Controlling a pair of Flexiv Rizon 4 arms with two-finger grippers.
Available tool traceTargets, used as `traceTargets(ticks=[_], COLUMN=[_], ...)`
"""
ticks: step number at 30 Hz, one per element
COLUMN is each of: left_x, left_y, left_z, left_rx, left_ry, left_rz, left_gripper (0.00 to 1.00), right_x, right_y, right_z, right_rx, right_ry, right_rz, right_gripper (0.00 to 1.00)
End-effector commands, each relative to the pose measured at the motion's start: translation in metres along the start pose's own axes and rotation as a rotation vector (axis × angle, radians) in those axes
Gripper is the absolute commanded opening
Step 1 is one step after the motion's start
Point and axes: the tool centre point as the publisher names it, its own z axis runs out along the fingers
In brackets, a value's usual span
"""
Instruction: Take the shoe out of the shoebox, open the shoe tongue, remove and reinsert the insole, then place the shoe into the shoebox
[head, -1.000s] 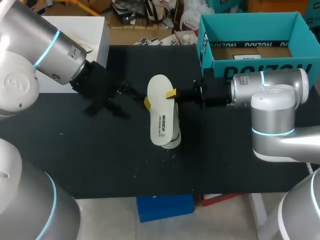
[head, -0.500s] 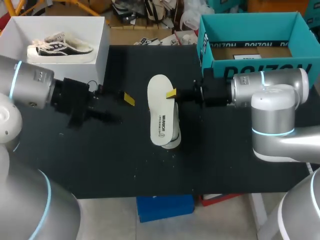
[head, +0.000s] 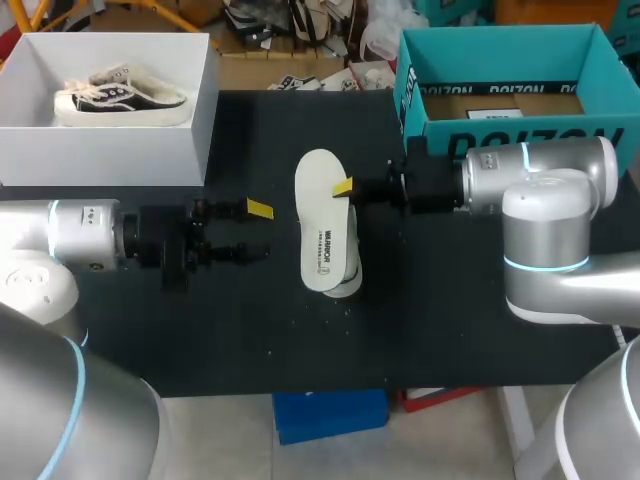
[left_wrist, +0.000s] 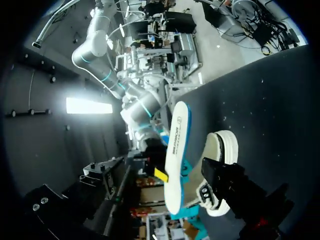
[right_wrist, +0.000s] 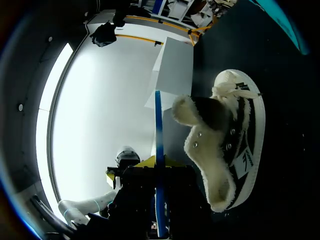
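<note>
Insole (head: 322, 215) is out of the shoe (head: 346, 281), its edge clamped in your right jaws, hanging over the shoe, which sits mid-desk (head: 450, 330). Your left jaws stand apart, empty, near the shoe's left. White box (head: 150, 150) with a second shoe (head: 120, 98) back left, teal box (head: 500, 125) back right

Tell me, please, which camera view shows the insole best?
The head view: the insole faces the camera nearly whole, above the shoe. The left wrist view shows it slanted; the right wrist view only its thin blue edge.
</note>
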Motion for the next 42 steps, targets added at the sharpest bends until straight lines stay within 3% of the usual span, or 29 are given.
traceTargets(ticks=[1, 4, 5, 9, 12, 16, 21, 22, 23, 30, 37, 40, 42], left_x=[0.013, 0.017, 0.018, 0.018, 0.019, 0.021, 0.023, 0.023, 0.023, 0.023, 0.025, 0.026, 0.026], left_y=[0.010, 0.018, 0.021, 0.027, 0.030, 0.033, 0.040, 0.040, 0.041, 0.047, 0.049, 0.049, 0.049], left_z=[0.018, 0.027, 0.030, 0.043, 0.050, 0.059, 0.068, 0.070, 0.071, 0.081, 0.083, 0.083, 0.083], left_rx=[-0.012, -0.019, -0.020, -0.020, -0.014, -0.014, -0.029, -0.030, -0.030, -0.056, -0.068, -0.071, -0.075], left_ry=[-0.119, -0.136, -0.143, -0.142, -0.140, -0.139, -0.124, -0.124, -0.124, -0.122, -0.128, -0.125, -0.123], left_rz=[-0.002, -0.012, -0.016, -0.007, -0.002, -0.001, 0.007, 0.008, 0.009, 0.010, -0.001, -0.004, -0.005], left_gripper=[1.00, 1.00, 0.87, 0.80, 0.69, 0.75, 0.67, 0.52, 0.47, 0.45, 0.21, 0.00, 0.00], right_x=[0.000, 0.000, 0.000, 0.000, 0.000, 0.000, 0.000, 0.000, 0.000, 0.000, 0.000, 0.000, 0.000], right_y=[0.000, 0.000, 0.000, 0.000, 0.000, 0.000, 0.000, 0.000, 0.000, 0.000, 0.000, 0.000, 0.000], right_z=[0.001, 0.001, 0.001, 0.001, 0.001, 0.001, 0.001, 0.001, 0.001, 0.001, 0.001, 0.001, 0.001], right_rx=[-0.003, -0.003, -0.003, -0.003, -0.003, -0.003, -0.003, -0.003, -0.003, -0.003, -0.003, -0.003, -0.003], right_ry=[-0.001, -0.001, -0.001, -0.001, -0.001, -0.001, -0.001, -0.001, -0.001, -0.001, -0.001, -0.001, -0.001], right_rz=[0.000, 0.000, 0.000, 0.000, 0.000, 0.000, 0.000, 0.000, 0.000, 0.000, 0.000, 0.000, 0.000], right_gripper=[0.00, 0.00, 0.00, 0.00, 0.00, 0.00, 0.00, 0.00, 0.00, 0.00, 0.00, 0.00, 0.00])
